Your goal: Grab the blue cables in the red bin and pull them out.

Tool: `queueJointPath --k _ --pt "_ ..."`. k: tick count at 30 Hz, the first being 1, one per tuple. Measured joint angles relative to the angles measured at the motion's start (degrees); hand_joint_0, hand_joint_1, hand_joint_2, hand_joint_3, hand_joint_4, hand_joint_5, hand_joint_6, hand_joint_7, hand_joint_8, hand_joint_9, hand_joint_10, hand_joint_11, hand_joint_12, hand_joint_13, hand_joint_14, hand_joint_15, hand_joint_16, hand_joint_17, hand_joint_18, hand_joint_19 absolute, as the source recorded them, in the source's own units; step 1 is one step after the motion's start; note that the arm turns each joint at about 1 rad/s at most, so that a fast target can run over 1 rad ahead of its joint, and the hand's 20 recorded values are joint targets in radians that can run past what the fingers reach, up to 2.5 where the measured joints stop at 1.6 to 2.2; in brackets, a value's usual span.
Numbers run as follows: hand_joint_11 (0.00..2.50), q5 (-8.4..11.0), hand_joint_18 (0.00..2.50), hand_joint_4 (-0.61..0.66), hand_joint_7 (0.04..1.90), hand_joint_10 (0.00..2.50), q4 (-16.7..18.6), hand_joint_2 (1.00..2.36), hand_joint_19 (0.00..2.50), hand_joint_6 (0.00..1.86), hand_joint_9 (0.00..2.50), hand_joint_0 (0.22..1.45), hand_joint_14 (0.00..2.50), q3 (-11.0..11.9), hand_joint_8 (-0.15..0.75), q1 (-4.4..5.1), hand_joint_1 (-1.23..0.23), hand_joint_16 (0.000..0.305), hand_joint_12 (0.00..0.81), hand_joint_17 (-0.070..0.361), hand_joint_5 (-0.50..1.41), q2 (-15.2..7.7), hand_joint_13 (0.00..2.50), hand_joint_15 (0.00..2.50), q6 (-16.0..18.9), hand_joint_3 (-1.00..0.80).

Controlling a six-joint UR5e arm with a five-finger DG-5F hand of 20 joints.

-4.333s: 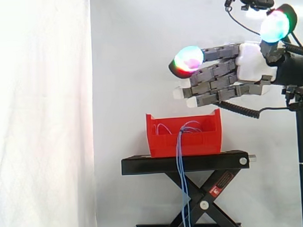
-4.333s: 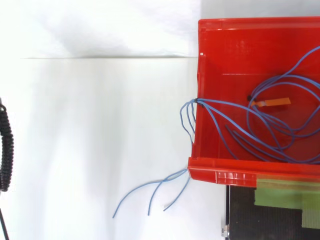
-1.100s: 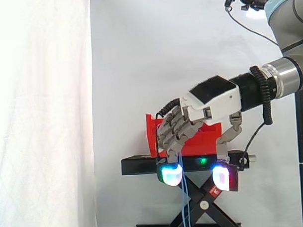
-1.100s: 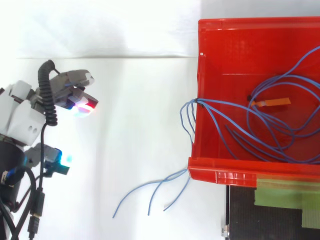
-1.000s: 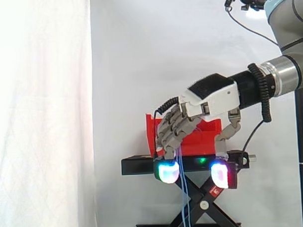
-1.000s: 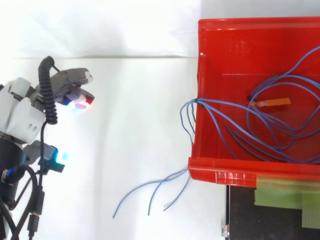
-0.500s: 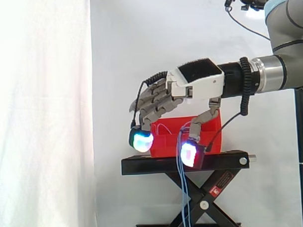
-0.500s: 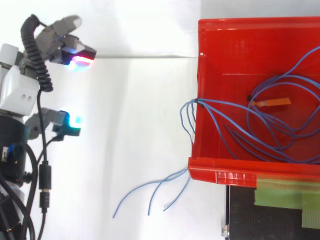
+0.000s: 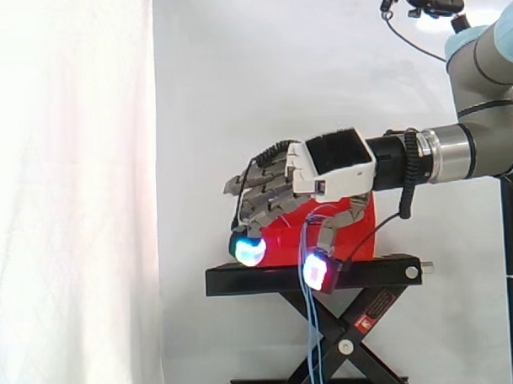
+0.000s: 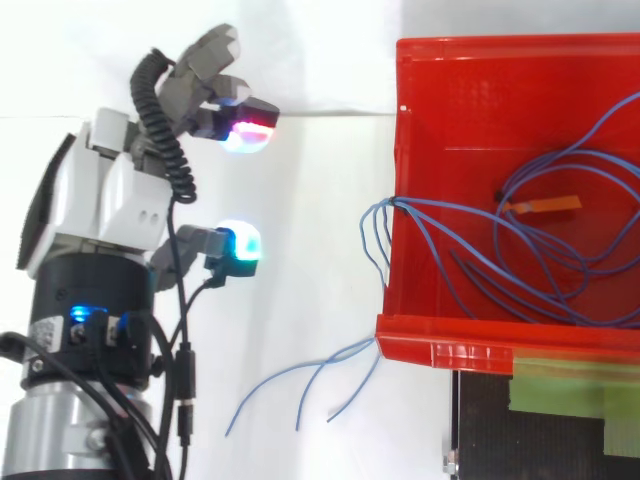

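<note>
Top view: the hand (image 10: 108, 200) is recorded left of the red bin (image 10: 398, 140), clear of it. Its fingers (image 10: 205, 55) are half-curled and spread from the thumb, with nothing held. The blue cables (image 10: 545, 255) are coiled inside the bin. Several strands are draped over its left wall and hang past the black stand (image 9: 243, 279).
</note>
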Motion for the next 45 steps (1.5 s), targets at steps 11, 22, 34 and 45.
queueJointPath --k 11,22,34,45 --pt "0.78 -0.61 0.28 0.12 0.63 0.02 -3.0 1.0 0.31 0.37 0.54 0.7 0.01 -0.31 0.307 -2.04 -1.04 0.058 0.408 0.131 0.57 -0.01 0.28 0.22 -4.21 -1.0" --pt "0.78 -0.62 0.28 0.11 0.71 0.02 -1.67 1.0 0.31 0.22 0.56 0.71 0.01 -1.26 0.302 -2.18 -1.05 0.057 0.402 0.128 0.66 -0.03 0.28 0.22 -6.91 -1.0" --pt "0.7 -0.8 0.27 0.01 0.8 0.02 2.63 1.0 0.32 0.0 0.57 0.7 0.01 -4.11 0.28 -2.17 -1.06 0.056 0.395 0.127 0.84 0.0 0.28 0.22 -8.45 -1.0" --pt "0.7 -1.79 0.27 0.03 0.78 0.02 4.19 1.0 0.32 0.0 0.58 0.7 0.01 -4.16 0.277 -2.58 -1.05 0.056 0.391 0.126 0.86 0.01 0.28 0.22 -11.74 -1.0"
